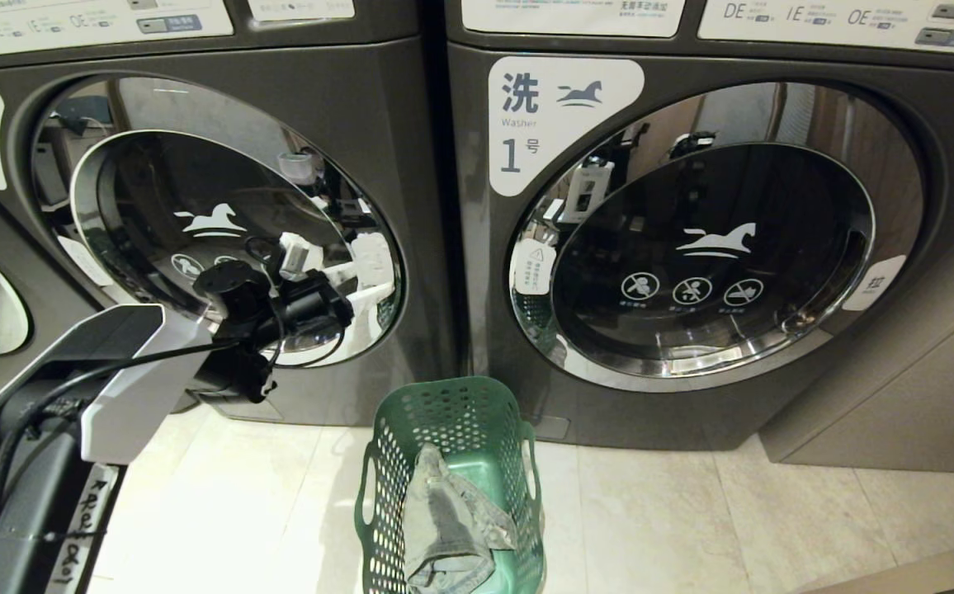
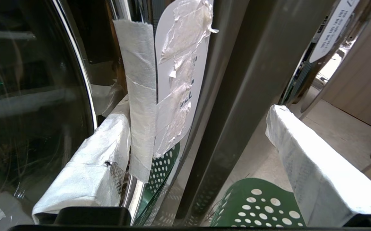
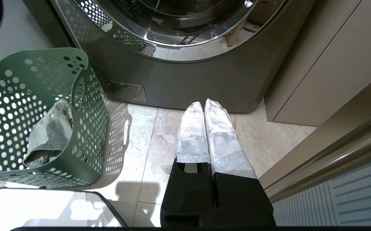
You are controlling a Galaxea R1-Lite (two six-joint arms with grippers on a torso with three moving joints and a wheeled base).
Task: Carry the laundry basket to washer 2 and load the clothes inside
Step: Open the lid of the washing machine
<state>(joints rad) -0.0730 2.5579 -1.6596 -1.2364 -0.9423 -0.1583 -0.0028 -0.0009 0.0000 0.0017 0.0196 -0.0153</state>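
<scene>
left gripper (image 1: 312, 301) gapes wide at washer 2 (image 1: 221, 231), its door edge at three o'clock; nearer arm.

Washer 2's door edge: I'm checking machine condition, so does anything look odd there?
Yes. On washer 2, the white label by the door rim is patched with wrinkled, peeling tape, covering its print. The open left gripper is close to it.

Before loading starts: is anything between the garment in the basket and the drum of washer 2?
Yes. The round chrome-rimmed glass door of dark grey washer 2 is shut; the faded grey-green garment lies in the green perforated basket.
</scene>
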